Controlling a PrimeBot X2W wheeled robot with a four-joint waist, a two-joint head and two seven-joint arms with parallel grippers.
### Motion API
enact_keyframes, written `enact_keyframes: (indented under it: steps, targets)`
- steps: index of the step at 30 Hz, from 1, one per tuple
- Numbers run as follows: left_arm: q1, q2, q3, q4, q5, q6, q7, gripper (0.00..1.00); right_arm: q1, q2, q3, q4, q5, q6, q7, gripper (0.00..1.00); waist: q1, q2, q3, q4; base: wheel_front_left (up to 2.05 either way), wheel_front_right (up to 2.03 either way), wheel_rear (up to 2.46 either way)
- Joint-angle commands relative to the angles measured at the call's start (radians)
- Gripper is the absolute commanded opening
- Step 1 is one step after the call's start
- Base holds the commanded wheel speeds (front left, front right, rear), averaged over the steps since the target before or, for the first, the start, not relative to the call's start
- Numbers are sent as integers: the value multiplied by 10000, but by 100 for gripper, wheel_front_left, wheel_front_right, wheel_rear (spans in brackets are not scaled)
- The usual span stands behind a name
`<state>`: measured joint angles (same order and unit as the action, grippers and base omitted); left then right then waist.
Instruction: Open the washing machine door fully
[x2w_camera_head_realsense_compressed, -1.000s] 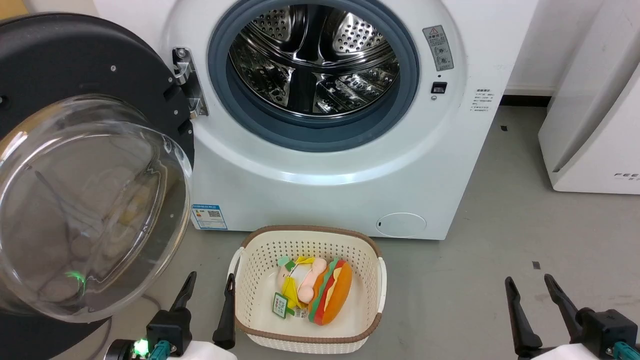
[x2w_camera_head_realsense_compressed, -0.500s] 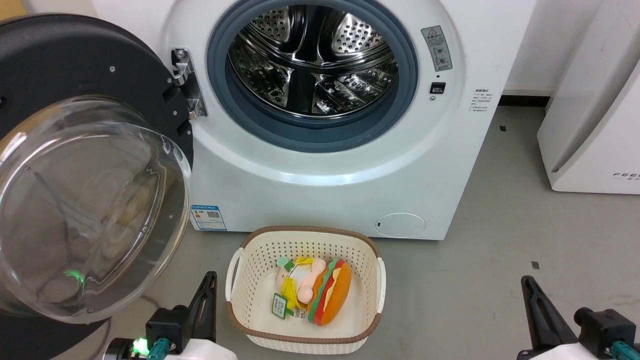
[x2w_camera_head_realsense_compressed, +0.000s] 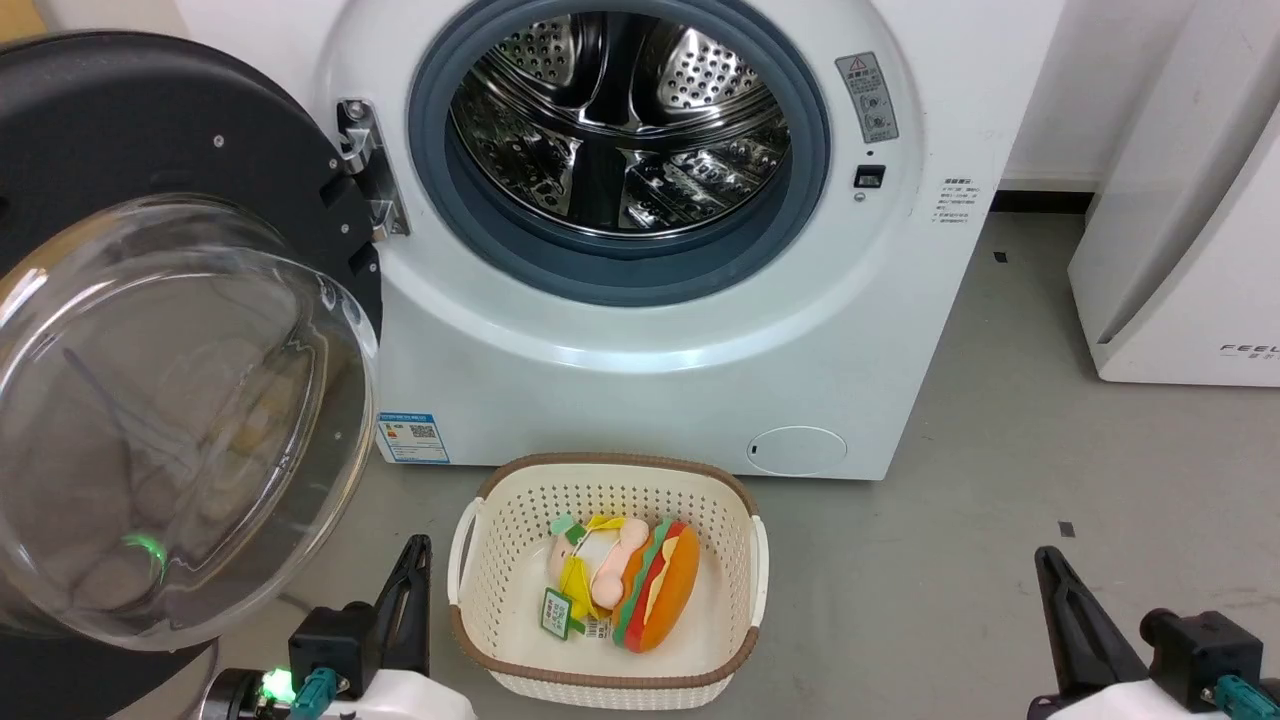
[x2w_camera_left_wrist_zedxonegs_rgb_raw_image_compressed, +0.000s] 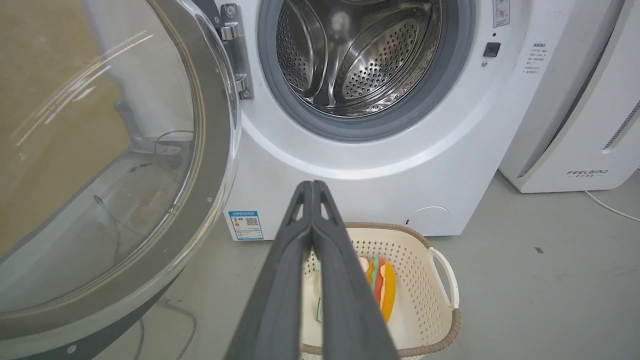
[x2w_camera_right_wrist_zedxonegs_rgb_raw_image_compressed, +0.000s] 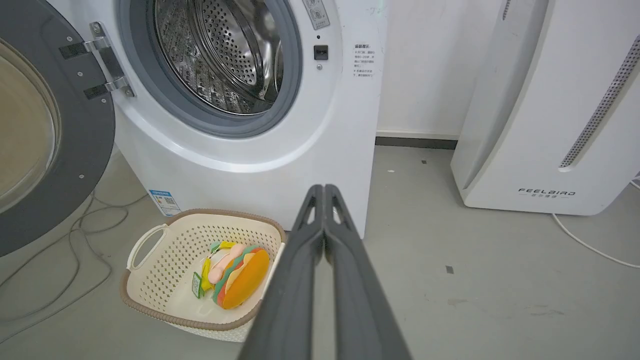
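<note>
Glass and matte black plastic make the washing machine door (x2w_camera_head_realsense_compressed: 180, 380) a heavy, rigid thing, I judge, free to swing only about its hinge (x2w_camera_head_realsense_compressed: 365, 165). It stands at the near left of the washing machine (x2w_camera_head_realsense_compressed: 650, 360), swung wide, with its bulging clear centre facing the robot. That glass looks slippery and breakable, so the black surround (x2w_camera_head_realsense_compressed: 130, 110), well out from the hinge, is the safer place to push. Left gripper (x2w_camera_head_realsense_compressed: 416, 550) and right gripper (x2w_camera_head_realsense_compressed: 1045, 560) sit low and near, fingers pressed together on nothing, apart from the door.
</note>
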<state>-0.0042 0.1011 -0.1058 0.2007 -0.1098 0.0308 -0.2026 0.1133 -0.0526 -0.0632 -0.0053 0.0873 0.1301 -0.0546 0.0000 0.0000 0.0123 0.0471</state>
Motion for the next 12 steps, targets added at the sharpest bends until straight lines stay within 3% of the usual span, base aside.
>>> enact_keyframes:
  steps: [1,12]
  targets:
    - [8,-49,61,-86,86,-49,47,0,-154,5,35,7,-100,1,15,0,0,0,-2,-7,0,0,0]
    - [12,-95,161,-277,187,-75,244,0,-251,7,95,12,-177,2,68,0,0,0,-14,-53,0,0,0]
